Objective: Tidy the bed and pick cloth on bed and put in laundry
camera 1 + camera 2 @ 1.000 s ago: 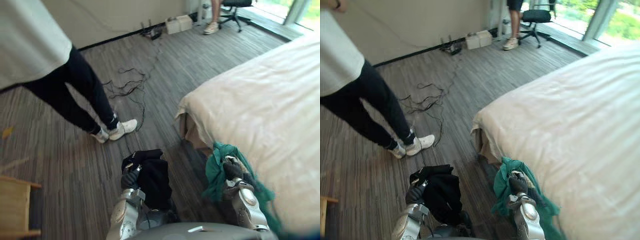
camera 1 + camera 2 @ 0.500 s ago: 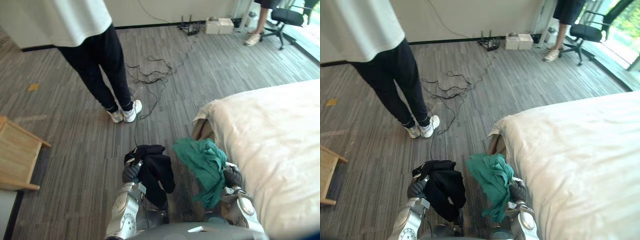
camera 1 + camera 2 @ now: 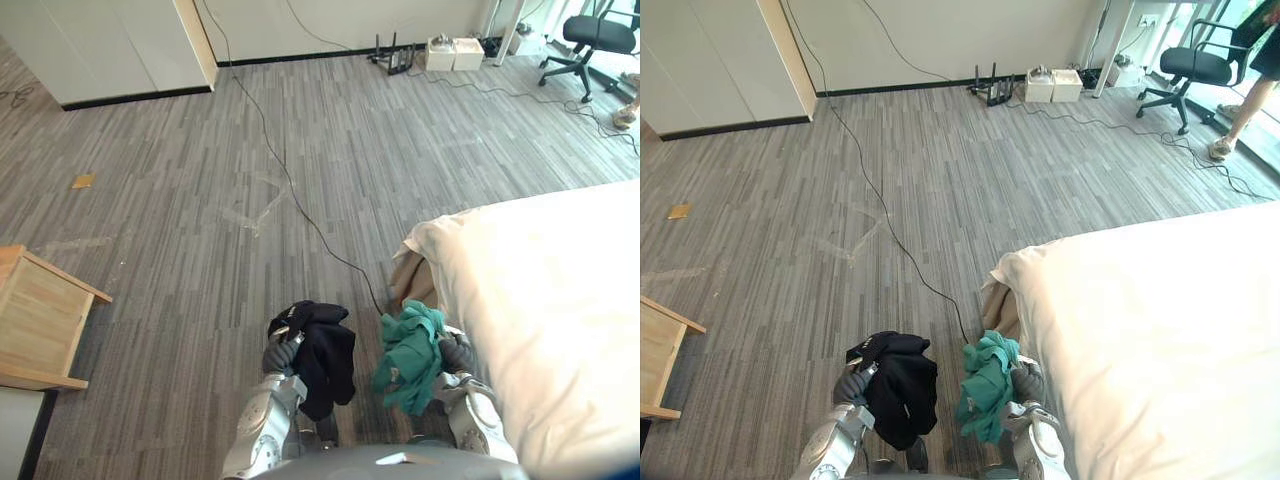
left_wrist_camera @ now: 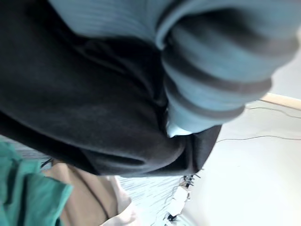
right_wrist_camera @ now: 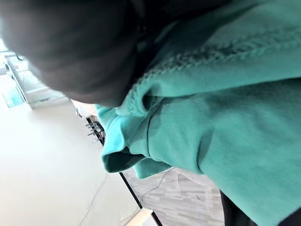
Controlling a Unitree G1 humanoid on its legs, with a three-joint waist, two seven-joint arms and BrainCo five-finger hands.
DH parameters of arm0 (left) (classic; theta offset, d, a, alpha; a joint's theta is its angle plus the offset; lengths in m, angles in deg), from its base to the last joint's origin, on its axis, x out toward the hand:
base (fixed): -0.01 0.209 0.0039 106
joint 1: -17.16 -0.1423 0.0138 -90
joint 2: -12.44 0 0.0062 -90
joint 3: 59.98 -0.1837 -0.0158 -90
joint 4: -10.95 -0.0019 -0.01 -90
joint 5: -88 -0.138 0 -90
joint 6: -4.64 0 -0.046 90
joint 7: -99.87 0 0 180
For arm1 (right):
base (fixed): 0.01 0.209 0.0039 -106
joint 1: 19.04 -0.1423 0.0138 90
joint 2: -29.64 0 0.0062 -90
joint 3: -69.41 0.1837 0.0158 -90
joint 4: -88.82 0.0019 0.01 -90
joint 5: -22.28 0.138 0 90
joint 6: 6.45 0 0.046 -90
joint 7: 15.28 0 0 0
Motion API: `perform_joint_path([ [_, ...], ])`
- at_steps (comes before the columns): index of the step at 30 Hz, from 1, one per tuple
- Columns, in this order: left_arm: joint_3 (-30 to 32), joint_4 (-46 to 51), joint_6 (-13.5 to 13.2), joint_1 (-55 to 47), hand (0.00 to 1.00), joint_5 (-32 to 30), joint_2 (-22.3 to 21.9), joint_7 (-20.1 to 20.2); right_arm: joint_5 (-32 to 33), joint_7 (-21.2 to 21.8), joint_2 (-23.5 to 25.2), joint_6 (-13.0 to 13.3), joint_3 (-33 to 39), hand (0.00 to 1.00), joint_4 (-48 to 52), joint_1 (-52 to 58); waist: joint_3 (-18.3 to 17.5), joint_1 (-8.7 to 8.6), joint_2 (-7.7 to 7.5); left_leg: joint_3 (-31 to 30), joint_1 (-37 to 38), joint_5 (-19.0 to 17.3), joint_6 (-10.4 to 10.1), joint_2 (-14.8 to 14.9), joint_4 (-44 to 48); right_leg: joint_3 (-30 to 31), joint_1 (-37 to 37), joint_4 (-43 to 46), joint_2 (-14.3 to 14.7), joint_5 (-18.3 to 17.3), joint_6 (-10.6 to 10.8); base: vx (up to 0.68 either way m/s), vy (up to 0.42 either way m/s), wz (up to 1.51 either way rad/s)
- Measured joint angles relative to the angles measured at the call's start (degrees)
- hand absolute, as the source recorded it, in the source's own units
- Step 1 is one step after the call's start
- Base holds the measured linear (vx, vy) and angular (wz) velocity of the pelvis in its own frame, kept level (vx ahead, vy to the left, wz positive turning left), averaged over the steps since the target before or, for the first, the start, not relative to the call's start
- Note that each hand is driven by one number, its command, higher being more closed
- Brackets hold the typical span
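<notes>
A black cloth [image 3: 325, 355] hangs from my left hand [image 3: 279, 352], low in the eye views above the floor; that hand's fingers are curled round it. In the left wrist view the black cloth [image 4: 94, 113] lies right against the hand's ribbed cover. Beside it a green cloth [image 3: 408, 355] hangs bunched from my right hand [image 3: 455, 356], which is shut on it. The green cloth [image 5: 216, 117] drapes over the hand in the right wrist view. The bed [image 3: 560, 300] with its cream cover lies to my right, its near corner just past the green cloth.
A wooden crate [image 3: 35, 320] stands at the left on the grey plank floor. A thin black cord [image 3: 290, 185] crosses the floor toward the bed corner. White boxes and a router [image 3: 1040, 85] sit by the far wall, an office chair [image 3: 1190, 70] and a person's shoe [image 3: 1220, 148] at the far right.
The person in dark trousers is out of view. Both hands still hold their cloths; the green cloth hangs more bunched.
</notes>
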Motion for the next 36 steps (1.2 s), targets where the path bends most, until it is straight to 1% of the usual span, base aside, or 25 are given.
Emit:
perform_joint_path([
  [4,-2.0,0.1,0.3,0.1,1.0,0.0,0.1,-2.6,0.8,0.0,0.0,-1.1,-1.9,1.0,0.0,-0.3,0.0,0.05,0.03,-0.2,0.1,0.3,-0.2,0.5,0.4,0.3,0.2,0.2,0.4,0.1,-0.1,0.0,0.0,0.02],
  [5,-2.2,0.2,0.6,0.0,1.0,0.1,-0.1,-3.1,0.7,0.0,-0.6,-1.2,-2.0,1.0,0.0,-0.3,-0.1,0.06,0.17,0.3,-1.2,-0.3,-0.4,1.1,1.8,0.8,-0.7,0.2,0.5,0.3,-0.5,-0.03,-0.016,-0.09],
  [6,-2.1,1.3,0.7,-0.1,1.0,0.1,-0.1,-3.4,0.7,0.0,-0.8,-1.3,-2.2,1.0,0.1,-0.6,-0.1,0.35,0.34,0.9,-6.0,-3.4,-0.5,2.4,9.4,1.8,-1.7,0.2,1.0,0.5,-0.9,-0.04,-0.026,-0.13],
  [8,-1.9,2.5,0.7,-0.2,1.0,0.2,-0.1,-3.9,0.7,0.1,-1.4,-1.8,-2.2,1.0,0.1,-1.2,0.5,1.16,1.17,2.4,-11.4,-7.5,-0.8,5.2,20.5,2.2,-2.1,-0.4,1.9,-0.1,-1.6,-0.08,-0.046,-0.27],
  [9,-1.3,2.5,0.7,0.2,1.0,0.9,-0.2,-3.9,0.7,0.2,-2.5,-2.1,-2.2,1.0,0.1,-1.4,1.1,1.46,1.68,3.8,-14.5,-8.7,-1.5,7.0,28.1,2.5,-1.5,-0.9,2.4,-1.4,-2.1,-0.1,-0.052,-0.24],
  [10,-1.0,2.5,0.7,0.4,1.0,1.5,-0.4,-3.8,0.7,0.5,-2.9,-2.1,-2.1,1.0,0.1,-1.4,1.6,1.41,1.95,3.9,-15.4,-8.9,-1.7,7.7,31.4,2.5,-1.0,-1.2,2.3,-2.6,-2.4,-0.14,-0.029,-0.07],
  [13,-0.1,2.4,0.7,-0.1,1.0,1.8,-0.9,-2.9,0.7,1.5,-4.6,-2.1,-1.2,1.0,0.3,0.4,2.5,1.22,3.62,2.4,-13.6,-10.4,-2.3,8.0,30.6,2.6,-0.5,1.2,2.8,-5.0,-3.5,-0.17,0.002,0.05],
  [15,0.1,2.4,0.7,-0.1,1.0,2.1,-1.1,-2.8,0.6,1.7,-4.8,-2.1,-1.3,1.0,0.4,0.6,2.8,1.45,4.27,2.2,-12.2,-11.0,-2.4,7.6,27.6,3.1,-0.7,2.5,2.9,-5.6,-3.5,-0.13,-0.013,-0.03],
  [18,0.1,2.4,0.7,-0.2,1.0,2.4,-1.6,-2.8,0.6,1.9,-4.4,-2.5,-2.1,1.0,3.9,1.8,2.9,1.6,4.25,3.4,-11.6,-9.5,-3.1,6.7,24.1,3.7,-1.4,2.7,2.3,-5.5,-3.7,-0.04,-0.012,-0.01],
  [19,0.0,2.4,0.7,-0.3,1.0,2.4,-1.9,-2.8,0.6,2.0,-4.4,-2.5,-2.6,1.0,5.0,2.5,3.0,1.58,4.07,3.6,-11.9,-9.2,-2.9,6.6,24.3,3.8,-1.4,2.3,2.3,-5.2,-3.5,0.04,0.001,0.04],
  [20,0.0,2.4,0.7,-0.4,1.0,2.4,-2.0,-2.8,0.6,2.1,-4.3,-2.5,-2.8,1.0,5.0,2.7,3.1,1.58,3.84,3.9,-12.0,-9.2,-2.9,6.7,24.6,3.8,-1.1,1.8,2.3,-5.0,-3.4,0.09,0.011,0.05],
  [21,0.0,2.4,0.7,-0.6,1.0,2.4,-2.1,-2.8,0.6,2.1,-4.5,-2.5,-3.2,1.0,5.0,2.8,3.4,1.6,3.33,6.1,-12.5,-10.7,-3.6,7.2,26.0,3.7,-0.3,0.4,2.2,-4.6,-2.8,0.08,0.015,0.04],
  [22,0.0,2.4,0.7,-0.6,1.0,2.4,-2.1,-2.8,0.6,2.1,-4.6,-2.5,-3.3,1.0,5.0,2.7,3.4,1.61,3.26,6.6,-12.6,-11.1,-3.4,7.4,26.2,3.7,-0.3,0.3,2.2,-4.6,-2.8,0.14,0.035,0.0],
  [23,0.0,2.4,0.6,-0.6,1.0,2.4,-2.2,-2.7,0.6,2.2,-4.6,-2.4,-3.3,1.0,4.9,2.3,3.3,1.65,3.02,7.7,-12.9,-12.4,-2.0,7.7,26.7,3.9,-0.3,-0.4,2.2,-4.7,-2.6,0.17,0.055,-0.13],
  [25,0.0,2.5,0.6,-0.5,1.0,2.4,-2.2,-2.7,0.6,2.3,-4.6,-2.4,-3.9,1.0,4.4,1.6,3.1,2.15,2.48,9.2,-13.1,-14.2,-0.3,7.5,28.1,5.2,-0.4,-0.8,1.5,-5.1,-1.8,0.22,0.078,-0.25],
  [27,0.0,2.5,0.6,-0.3,1.0,2.3,-2.2,-2.7,0.6,2.2,-4.7,-2.4,-5.0,1.0,3.9,1.4,1.6,2.55,1.05,9.7,-14.0,-17.7,0.8,6.5,30.3,5.2,-0.9,0.1,-0.3,-5.9,-0.3,0.31,0.107,-0.07],
  [28,0.0,2.5,0.7,-0.1,1.0,2.3,-2.3,-2.8,0.6,2.2,-4.6,-2.4,-5.0,1.0,3.5,1.3,1.0,2.55,0.28,9.7,-14.0,-18.3,1.1,5.8,30.1,5.3,-2.2,2.9,-1.0,-6.1,0.2,0.37,0.109,0.19],
  [29,0.0,2.6,0.7,0.3,1.0,2.2,-2.5,-2.8,0.6,2.1,-4.5,-2.4,-5.0,1.0,3.2,1.2,0.2,2.59,-0.59,9.5,-13.4,-18.7,1.4,4.7,29.3,5.2,-6.4,11.6,-2.9,-6.2,0.6,0.36,0.107,0.27],
  [30,0.0,3.1,0.8,0.5,1.0,2.2,-2.4,-2.8,0.6,2.0,-4.4,-2.4,-5.0,1.0,3.2,0.9,-0.2,2.69,-1.86,9.6,-12.1,-18.7,1.7,3.2,27.6,5.0,-11.0,22.3,-5.0,-5.3,2.2,0.44,0.104,0.31],
  [31,0.0,4.0,1.0,0.4,1.0,2.1,-2.3,-3.0,0.6,1.8,-4.2,-2.4,-5.0,1.0,2.9,0.3,-0.1,2.71,-2.93,9.3,-10.0,-18.9,2.1,1.8,26.1,4.9,-14.3,31.3,-7.3,-2.4,3.0,0.37,0.07,0.27],
  [32,0.0,4.6,1.1,0.3,1.0,2.1,-1.9,-3.1,0.6,1.6,-4.0,-2.4,-4.8,1.0,2.5,-0.2,0.0,2.6,-3.25,8.6,-8.0,-19.2,2.4,1.1,25.1,4.7,-16.6,37.3,-8.8,-0.2,2.1,0.38,0.015,0.35],
  [33,0.0,4.7,1.1,0.3,1.0,1.7,-1.7,-3.2,0.5,1.3,-3.9,-2.5,-5.0,1.0,2.1,-0.4,0.0,2.16,-2.91,7.2,-4.8,-19.3,2.5,0.9,23.8,4.1,-18.3,43.6,-9.2,-0.8,1.0,0.3,-0.014,0.43],
  [34,0.1,4.9,1.1,0.3,1.0,1.6,-1.6,-3.3,0.5,1.1,-3.9,-2.5,-5.0,1.0,2.1,-0.4,-0.1,1.78,-2.13,5.9,-2.8,-19.2,2.5,1.3,22.7,3.2,-19.4,45.4,-8.6,-1.7,0.3,0.36,-0.041,0.47],
  [35,0.1,5.4,1.1,0.0,1.0,1.6,-1.6,-3.5,0.5,1.1,-3.9,-2.4,-5.0,1.0,2.1,-0.5,-0.1,1.72,-1.46,5.3,-1.1,-19.2,2.4,1.9,21.7,2.4,-21.0,45.5,-8.0,-2.7,0.1,0.33,-0.063,0.42],
  [36,0.1,6.2,1.1,-0.1,1.0,1.6,-1.6,-3.9,0.5,1.1,-3.9,-2.4,-5.0,1.0,2.2,-1.0,0.0,1.72,-0.74,4.5,0.4,-19.1,2.3,2.8,20.8,1.6,-23.7,43.5,-6.8,-3.6,-0.9,0.35,-0.116,0.43],
])
